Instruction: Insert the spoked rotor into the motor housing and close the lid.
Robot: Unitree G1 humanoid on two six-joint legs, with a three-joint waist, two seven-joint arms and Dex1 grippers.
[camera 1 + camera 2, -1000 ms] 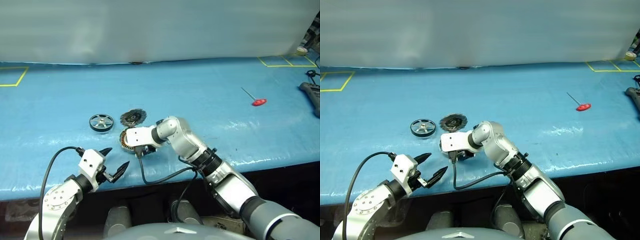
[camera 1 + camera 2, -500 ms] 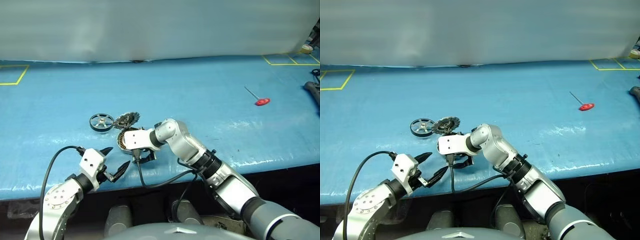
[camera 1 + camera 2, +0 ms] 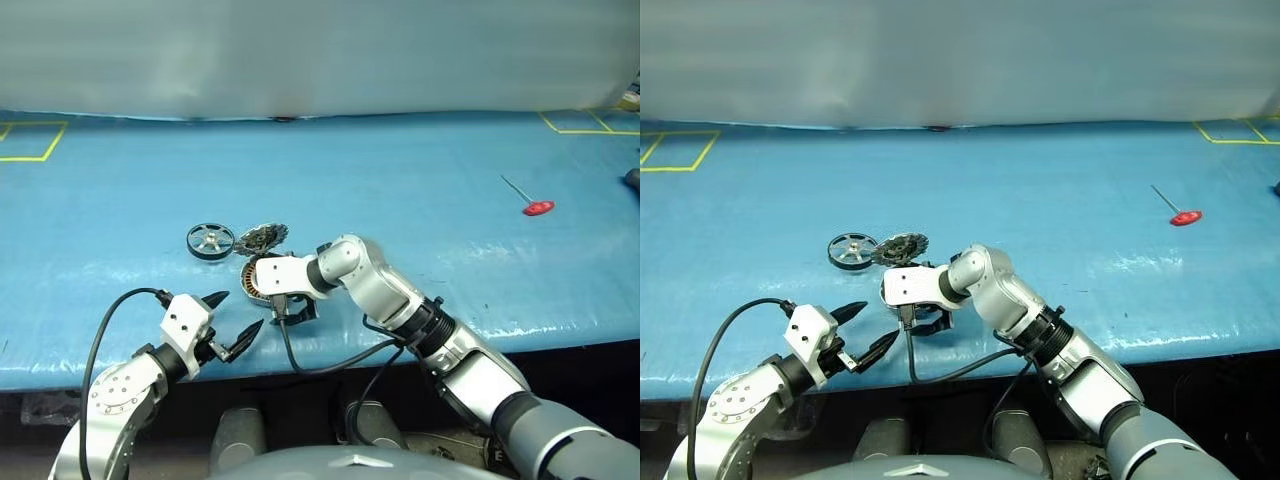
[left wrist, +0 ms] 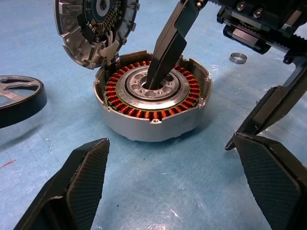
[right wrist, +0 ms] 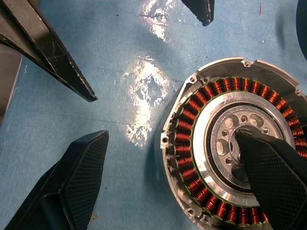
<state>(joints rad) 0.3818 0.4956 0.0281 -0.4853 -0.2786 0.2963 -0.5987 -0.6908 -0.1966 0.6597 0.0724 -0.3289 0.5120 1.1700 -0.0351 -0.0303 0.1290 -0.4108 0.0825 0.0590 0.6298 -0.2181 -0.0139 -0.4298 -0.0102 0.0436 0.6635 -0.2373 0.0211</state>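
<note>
The right gripper [image 4: 225, 86] stands with its jaws spread wide and holds nothing: in the left wrist view you see one finger [image 4: 168, 45] reaching down into the centre bore of the motor housing [image 4: 152, 103], while the other comes down to the mat outside the housing wall. The housing sits upright on the blue table mat [image 3: 420, 190], close to the near edge, its ring of copper coils exposed.

The lid [image 4: 93, 26] is joined to the housing's far rim and stands tilted up and open, its inner face turned toward the housing. Note the spoked rotor [image 3: 210, 241] lying flat on the mat just beside the lid, on the robot's left, apart from the housing.

The left gripper [image 3: 232, 323] hovers near the table's front edge, short of the housing, fingers apart and empty. A small metal ring [image 4: 238, 58] lies on the mat beyond the housing. A red-handled tool [image 3: 530, 200] lies well apart to the right.
</note>
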